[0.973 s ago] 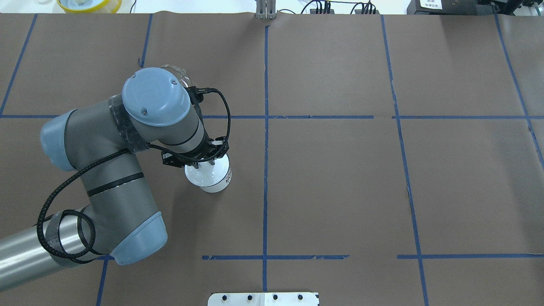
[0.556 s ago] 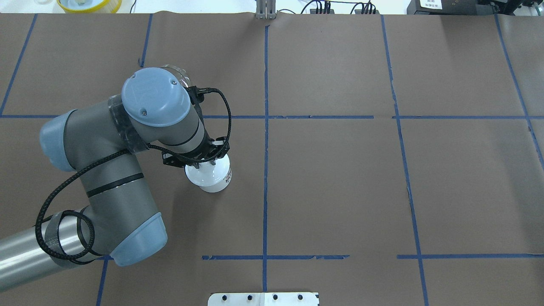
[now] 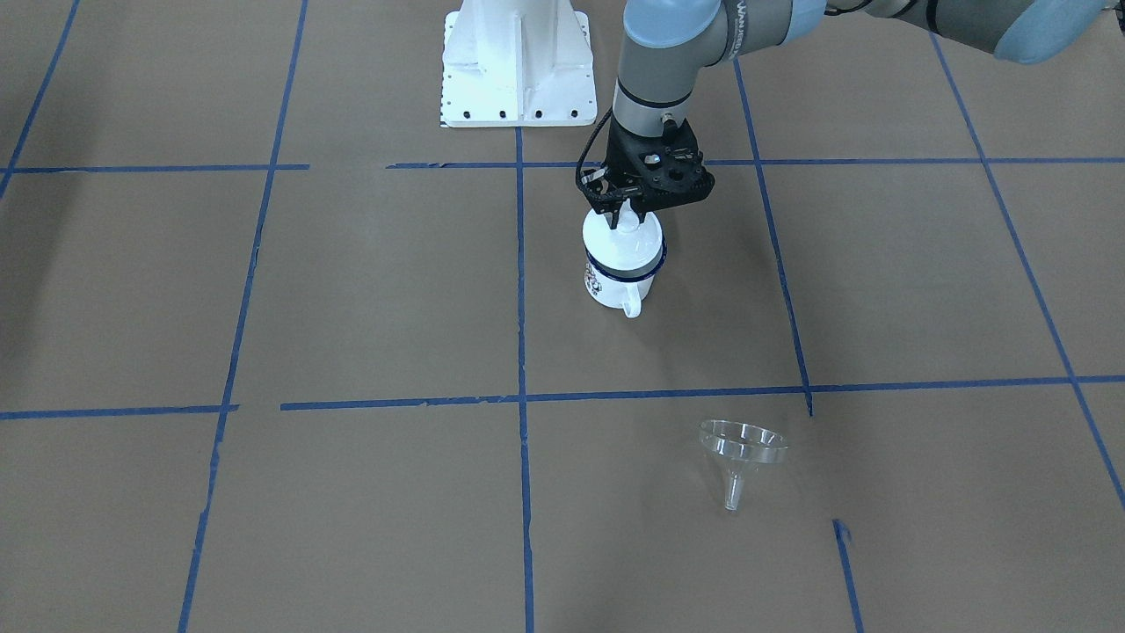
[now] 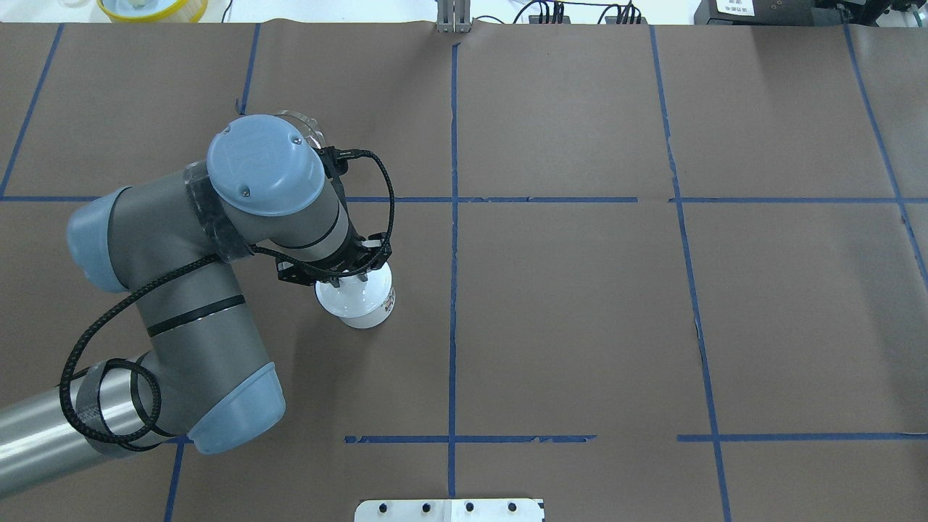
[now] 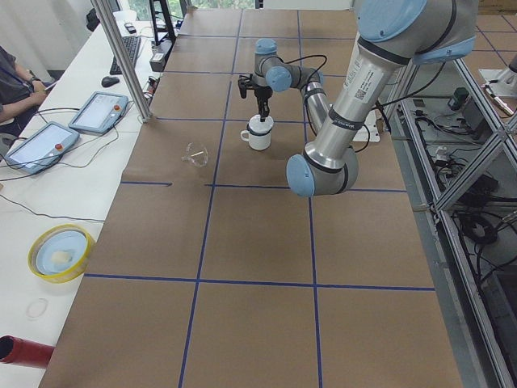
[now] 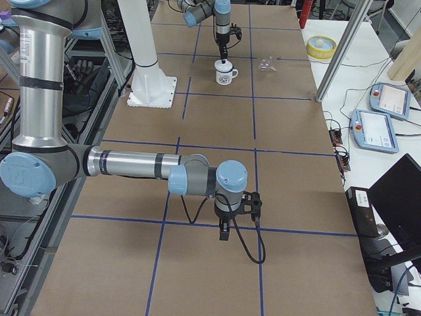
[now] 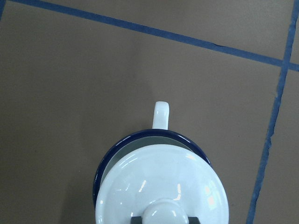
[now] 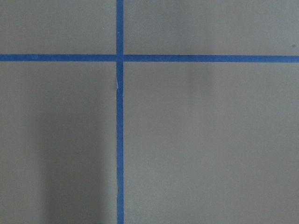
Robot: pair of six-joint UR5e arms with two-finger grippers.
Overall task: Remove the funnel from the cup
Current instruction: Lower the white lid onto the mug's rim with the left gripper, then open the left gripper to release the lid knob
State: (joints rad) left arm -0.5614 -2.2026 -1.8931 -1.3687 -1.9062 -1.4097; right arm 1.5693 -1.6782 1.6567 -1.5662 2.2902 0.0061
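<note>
Exterior front-facing: whole funnel [image 3: 741,447], overhead mostly behind left arm [image 4: 264,167].

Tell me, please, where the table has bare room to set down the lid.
Free: the brown-paper squares across the central blue tape line from the white enamel mug, and the strip between mug and clear plastic funnel. Crowded: above the mug, where the left arm's fingers hold the white domed lid.
</note>
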